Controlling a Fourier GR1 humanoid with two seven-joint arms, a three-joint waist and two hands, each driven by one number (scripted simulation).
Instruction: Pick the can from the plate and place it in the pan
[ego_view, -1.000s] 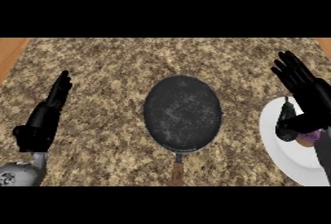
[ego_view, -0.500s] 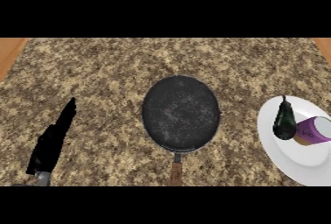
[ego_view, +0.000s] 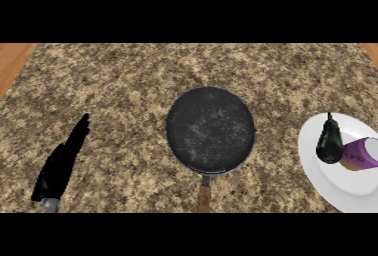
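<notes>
A purple can (ego_view: 362, 153) lies on its side on the white plate (ego_view: 347, 186) at the right edge, next to a dark eggplant (ego_view: 329, 142) on the same plate. The dark round pan (ego_view: 210, 129) sits in the middle of the counter with nothing in it, its wooden handle (ego_view: 204, 196) pointing toward me. My left hand (ego_view: 62, 161) shows edge-on at the lower left, fingers straight and pointing up, holding nothing. My right hand does not show in the view.
The speckled granite counter (ego_view: 133, 90) spreads around the pan. Wooden floor strips show at the upper left corner (ego_view: 13, 56) and upper right corner.
My right hand, which hovered over the plate a second ago, has left the view, uncovering the can and eggplant. My left hand has turned edge-on and sunk lower.
</notes>
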